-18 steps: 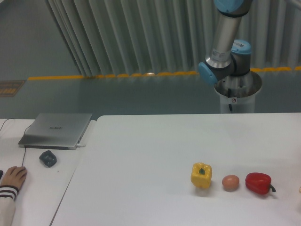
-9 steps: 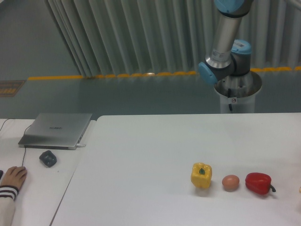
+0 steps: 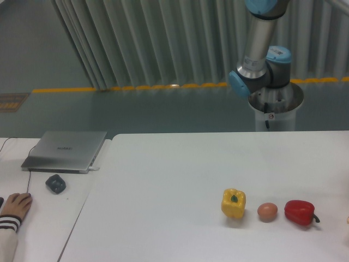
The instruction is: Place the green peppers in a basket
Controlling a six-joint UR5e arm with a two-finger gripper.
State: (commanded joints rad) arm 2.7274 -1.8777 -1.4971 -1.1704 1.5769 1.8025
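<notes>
The green peppers and the basket are out of view in the camera view. Only the arm's base and lower joints (image 3: 260, 71) show, at the back right behind the white table (image 3: 180, 180); the arm runs up past the top edge and my gripper is out of frame.
A yellow bell pepper (image 3: 233, 203), an egg (image 3: 267, 212) and a red bell pepper (image 3: 300, 213) lie in a row at the table's front right. On the side desk at left sit a closed laptop (image 3: 66, 150) and a dark mouse (image 3: 55, 183). A person's hand (image 3: 13, 207) rests at the left edge.
The arm's lower link has shifted slightly upward and left at the top of the frame. Nothing on the table has moved.
</notes>
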